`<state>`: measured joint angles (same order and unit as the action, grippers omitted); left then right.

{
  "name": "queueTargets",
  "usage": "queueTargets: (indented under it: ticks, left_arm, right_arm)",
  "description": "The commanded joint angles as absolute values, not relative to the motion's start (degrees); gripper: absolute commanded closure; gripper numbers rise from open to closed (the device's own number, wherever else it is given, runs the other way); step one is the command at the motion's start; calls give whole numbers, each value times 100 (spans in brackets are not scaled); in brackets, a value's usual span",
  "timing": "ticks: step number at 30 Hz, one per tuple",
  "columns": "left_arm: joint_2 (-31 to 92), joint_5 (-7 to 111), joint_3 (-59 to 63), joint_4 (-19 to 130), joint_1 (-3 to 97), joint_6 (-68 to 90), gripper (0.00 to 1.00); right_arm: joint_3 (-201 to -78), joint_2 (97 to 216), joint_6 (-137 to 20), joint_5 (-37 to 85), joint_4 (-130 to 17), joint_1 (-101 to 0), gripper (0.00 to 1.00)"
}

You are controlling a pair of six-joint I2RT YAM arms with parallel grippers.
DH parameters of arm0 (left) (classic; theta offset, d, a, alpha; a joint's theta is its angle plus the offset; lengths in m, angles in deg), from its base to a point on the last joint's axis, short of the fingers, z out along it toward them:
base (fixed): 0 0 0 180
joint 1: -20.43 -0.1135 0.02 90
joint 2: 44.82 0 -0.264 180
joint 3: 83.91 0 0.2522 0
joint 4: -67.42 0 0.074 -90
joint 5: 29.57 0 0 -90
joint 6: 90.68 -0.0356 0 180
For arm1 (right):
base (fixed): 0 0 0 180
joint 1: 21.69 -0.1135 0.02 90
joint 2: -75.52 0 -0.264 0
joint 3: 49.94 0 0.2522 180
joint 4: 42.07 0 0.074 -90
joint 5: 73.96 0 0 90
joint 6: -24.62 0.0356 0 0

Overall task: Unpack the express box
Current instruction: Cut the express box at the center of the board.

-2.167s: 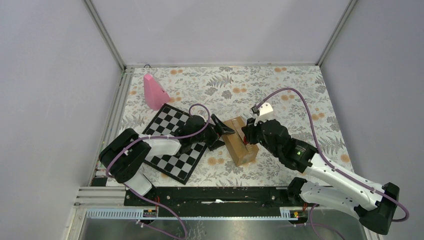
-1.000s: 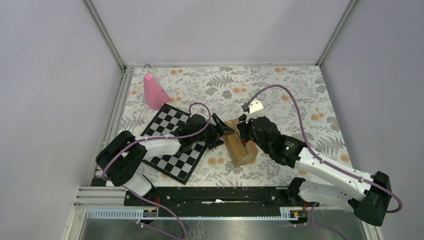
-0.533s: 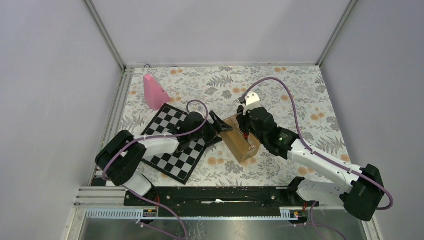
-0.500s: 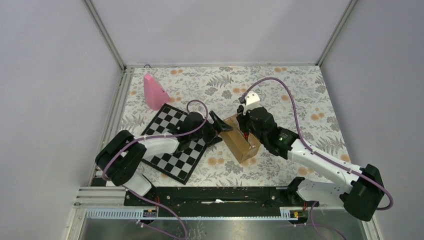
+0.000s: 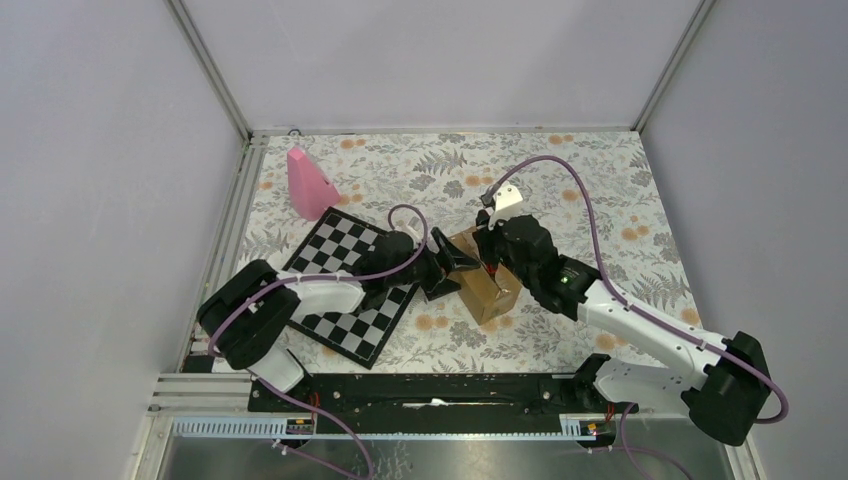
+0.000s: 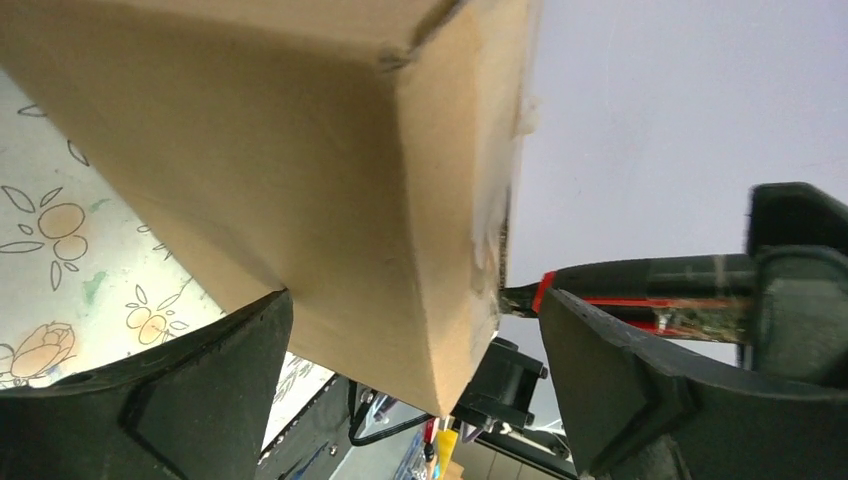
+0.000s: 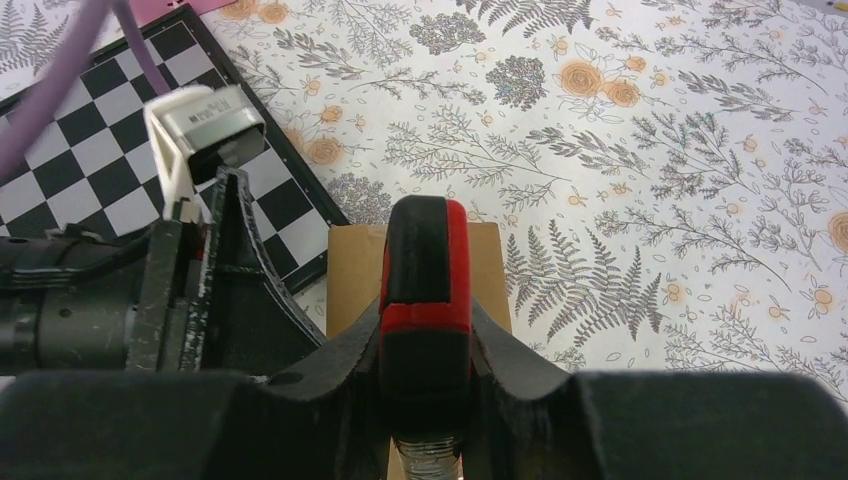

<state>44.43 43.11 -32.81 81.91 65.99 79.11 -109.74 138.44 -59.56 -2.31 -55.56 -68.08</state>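
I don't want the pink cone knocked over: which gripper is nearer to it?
Left. The open left gripper is at the side of the express box facing the pink cone; the right gripper, shut on a red-and-black tool, is above the box, beyond it.

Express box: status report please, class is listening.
Left pincer open, straddling express box corner. Right pincer shut on red-black tool, over box top. Chessboard beside.

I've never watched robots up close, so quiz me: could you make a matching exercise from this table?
1 pink cone
2 chessboard
3 left gripper
4 right gripper

A closed on a red-and-black tool
B open at the express box
C partly under the left arm
D far left of the table

Pairs: 1-D, 2-C, 3-B, 4-A
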Motion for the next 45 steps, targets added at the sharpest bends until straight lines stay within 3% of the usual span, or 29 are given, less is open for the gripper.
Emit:
queueTargets:
  ticks: [1,12,27,39,42,45]
  left_arm:
    - [4754,4233,-3443,8884,6728,8194,6]
    - [5001,4760,-3741,9071,6888,8630,19]
    - [4503,6203,-3300,7936,7041,8958,20]
    - [4706,6593,-2811,7759,7111,9407,25]
    - [4724,6356,-2613,7625,7120,9083,21]
    - [4498,6261,-2685,7500,7115,8776,11]
  right_arm:
    - [-10979,13632,-5822,-116,-5294,-6774,100]
    - [-10853,13286,-5448,-49,-5544,-6774,100]
    - [-10506,12668,-4931,-56,-6074,-6954,100]
    - [-10571,12787,-4812,-425,-6192,-7220,100]
    - [-10607,12855,-5023,-531,-6122,-7223,100]
    - [-10671,12838,-5108,-614,-6145,-7214,100]
